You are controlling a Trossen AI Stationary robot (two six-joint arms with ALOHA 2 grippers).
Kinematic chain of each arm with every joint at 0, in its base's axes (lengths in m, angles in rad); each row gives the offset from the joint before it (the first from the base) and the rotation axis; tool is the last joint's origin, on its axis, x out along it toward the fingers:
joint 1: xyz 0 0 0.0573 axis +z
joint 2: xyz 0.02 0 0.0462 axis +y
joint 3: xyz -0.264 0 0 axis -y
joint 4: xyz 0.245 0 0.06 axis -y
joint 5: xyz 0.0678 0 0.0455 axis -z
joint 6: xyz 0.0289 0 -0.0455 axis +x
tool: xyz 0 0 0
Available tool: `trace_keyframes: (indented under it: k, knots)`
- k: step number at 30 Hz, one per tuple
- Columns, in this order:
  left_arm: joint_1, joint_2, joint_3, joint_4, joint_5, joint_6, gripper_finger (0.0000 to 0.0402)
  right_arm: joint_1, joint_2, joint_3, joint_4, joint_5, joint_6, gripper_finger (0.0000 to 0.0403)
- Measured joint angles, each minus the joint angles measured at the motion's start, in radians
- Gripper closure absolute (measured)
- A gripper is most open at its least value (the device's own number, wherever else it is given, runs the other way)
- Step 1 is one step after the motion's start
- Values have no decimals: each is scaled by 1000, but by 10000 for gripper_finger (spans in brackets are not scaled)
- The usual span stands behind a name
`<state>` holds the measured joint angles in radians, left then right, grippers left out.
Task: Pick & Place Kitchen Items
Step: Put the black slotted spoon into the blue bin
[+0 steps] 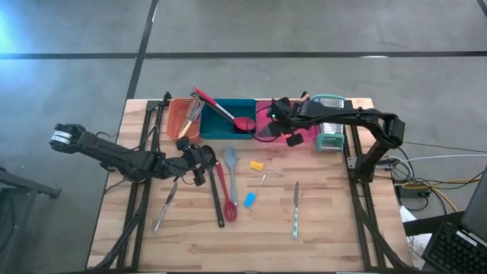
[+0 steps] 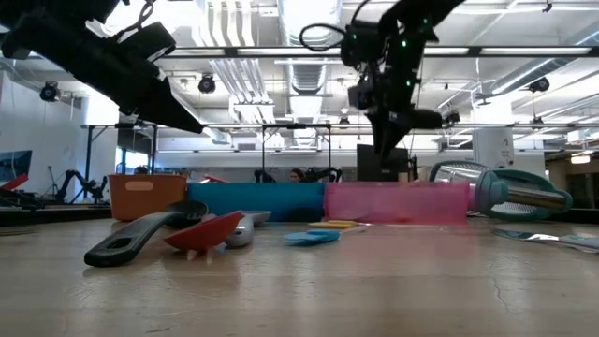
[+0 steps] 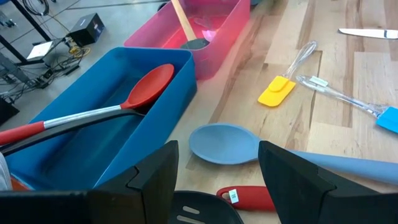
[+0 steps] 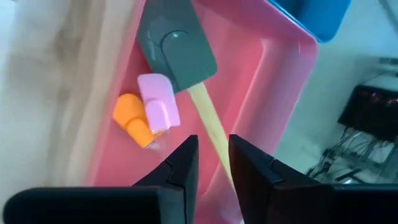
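My right gripper hangs over the pink tray with its fingers a little apart and nothing between them. In the tray lie a grey spatula with a wooden handle, a small pink tool and a small orange tool. My left gripper stands open above the table, over a black slotted spatula head and a red handle, near a grey spoon. A red spoon lies in the teal tray.
An orange tray stands left of the teal one, and a metal grater right of the pink one. Loose on the wood lie a yellow spatula, a blue tool, a knife and another metal utensil.
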<state>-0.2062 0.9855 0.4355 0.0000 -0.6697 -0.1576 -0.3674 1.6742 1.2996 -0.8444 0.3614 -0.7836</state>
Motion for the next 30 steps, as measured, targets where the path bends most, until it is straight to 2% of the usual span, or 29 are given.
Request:
trace_keyframes:
  k: [6,10,16,26,30]
  knots:
    - [0,0,0,0,0,0,174,65,-5,138,-221,-2,187,337]
    - [0,0,0,0,0,0,174,127,-5,207,-310,-5,394,344]
    - [0,0,0,0,0,-1,174,219,-5,265,-326,-6,698,345]
    - [0,0,0,0,0,-3,174,323,-4,265,-318,-6,897,346]
    - [0,0,0,0,0,-4,174,352,-4,250,-248,-9,988,350]
